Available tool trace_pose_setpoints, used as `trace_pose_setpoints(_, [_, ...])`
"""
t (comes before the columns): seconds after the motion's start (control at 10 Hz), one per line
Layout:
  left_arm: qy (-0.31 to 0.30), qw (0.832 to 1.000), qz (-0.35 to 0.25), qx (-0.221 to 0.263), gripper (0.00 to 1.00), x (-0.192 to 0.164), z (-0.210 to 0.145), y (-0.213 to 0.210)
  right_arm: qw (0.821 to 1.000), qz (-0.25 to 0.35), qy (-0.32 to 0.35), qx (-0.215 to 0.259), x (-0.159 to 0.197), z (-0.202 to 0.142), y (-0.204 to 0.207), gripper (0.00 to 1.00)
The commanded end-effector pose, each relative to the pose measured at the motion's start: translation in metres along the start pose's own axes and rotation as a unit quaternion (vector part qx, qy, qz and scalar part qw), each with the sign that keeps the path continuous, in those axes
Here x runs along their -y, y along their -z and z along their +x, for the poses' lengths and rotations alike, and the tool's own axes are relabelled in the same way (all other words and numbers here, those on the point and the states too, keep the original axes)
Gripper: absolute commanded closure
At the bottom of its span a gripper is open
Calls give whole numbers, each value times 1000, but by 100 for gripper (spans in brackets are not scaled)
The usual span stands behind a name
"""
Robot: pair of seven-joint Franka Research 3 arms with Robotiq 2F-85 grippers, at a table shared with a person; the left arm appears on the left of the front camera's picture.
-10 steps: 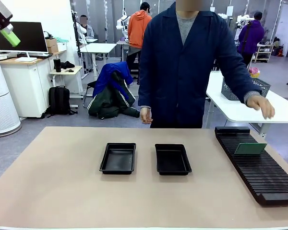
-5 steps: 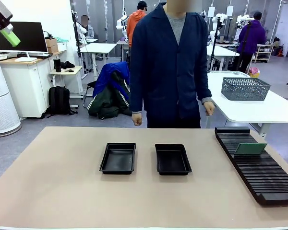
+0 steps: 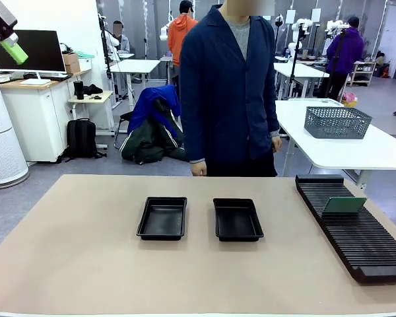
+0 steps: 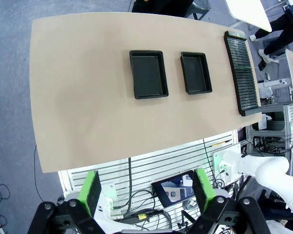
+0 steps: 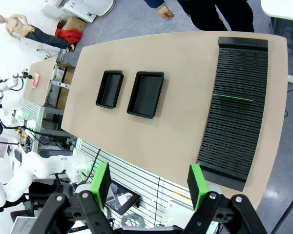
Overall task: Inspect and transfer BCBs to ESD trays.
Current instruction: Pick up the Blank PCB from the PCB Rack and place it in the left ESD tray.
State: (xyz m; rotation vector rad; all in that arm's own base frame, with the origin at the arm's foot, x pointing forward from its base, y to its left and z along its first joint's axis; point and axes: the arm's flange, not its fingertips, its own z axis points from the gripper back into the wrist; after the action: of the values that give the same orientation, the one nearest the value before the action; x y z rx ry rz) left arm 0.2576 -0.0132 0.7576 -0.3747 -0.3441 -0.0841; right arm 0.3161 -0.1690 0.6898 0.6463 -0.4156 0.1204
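Two shallow black rectangular plastic trays [image 3: 162,218] lie side by side, a little apart, near the middle of the tan tabletop [image 3: 79,264].
One thin pale green rectangular circuit board [image 3: 344,205] stands tilted on edge in the long black ribbed slotted rack [image 3: 360,247] at the table's right side, well apart from the trays, whose floors are bare. The left gripper [image 4: 147,185] hangs high above the table with its green-padded fingers spread wide and nothing between them; the front view catches it at the upper left corner. The right gripper [image 5: 149,181] hovers high over the table's near edge, its pincer apart and gripping nothing. A person in a dark navy coat [image 3: 228,92] stands at the far edge, arms hanging at the sides.
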Motion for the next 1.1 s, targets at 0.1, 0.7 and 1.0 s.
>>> trace_pose_setpoints(0.1, [-1,1000,0,3,0,0,-1,0,987,-48,-150,-17,8,12,27,15])
trace_pose_setpoints(0.7, [-1,1000,0,3,0,0,-1,0,844,-122,-516,-83,22,15,99,15])
trace_pose_setpoints(1.0, [-1,1000,0,3,0,0,-1,0,763,-168,-611,-130,27,13,134,15])
